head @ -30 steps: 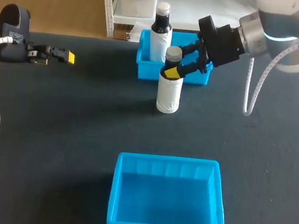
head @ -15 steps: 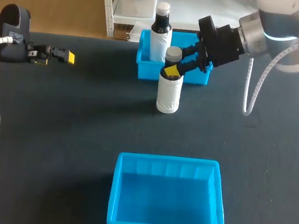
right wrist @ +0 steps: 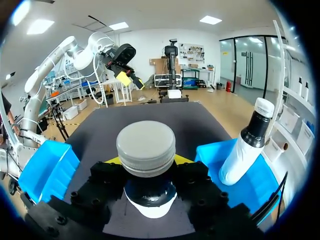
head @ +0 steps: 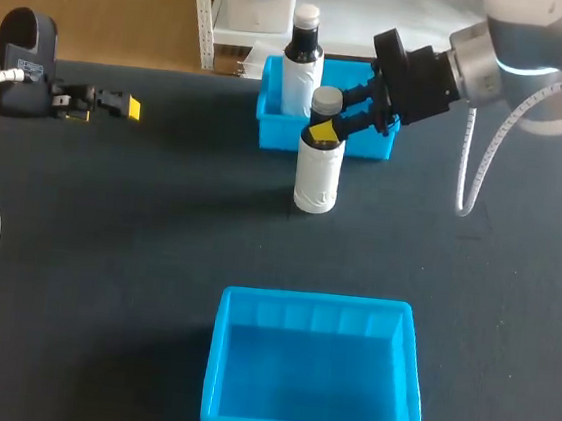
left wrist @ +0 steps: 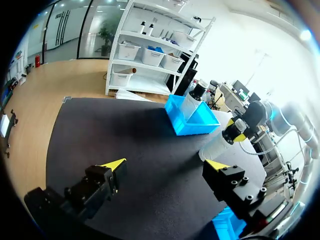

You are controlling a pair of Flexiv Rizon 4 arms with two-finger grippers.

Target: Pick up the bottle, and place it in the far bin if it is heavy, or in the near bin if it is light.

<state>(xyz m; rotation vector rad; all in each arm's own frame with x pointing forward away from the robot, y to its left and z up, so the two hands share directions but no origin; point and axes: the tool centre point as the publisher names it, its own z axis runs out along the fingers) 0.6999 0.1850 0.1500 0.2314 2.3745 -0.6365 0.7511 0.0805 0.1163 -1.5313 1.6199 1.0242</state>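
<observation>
Right pincer (head: 328,125) clasps the white-labelled bottle (head: 316,179) by its neck.

Black table (head: 106,252), near blue bin (head: 318,300), far blue bin (head: 277,132), white bottle (head: 316,179) upright between them

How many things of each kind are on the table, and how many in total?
Bottles: 2, the front bottle before the far bin and the back bottle inside it
Bins: 2, the far bin and the near bin
Total: 4
</observation>
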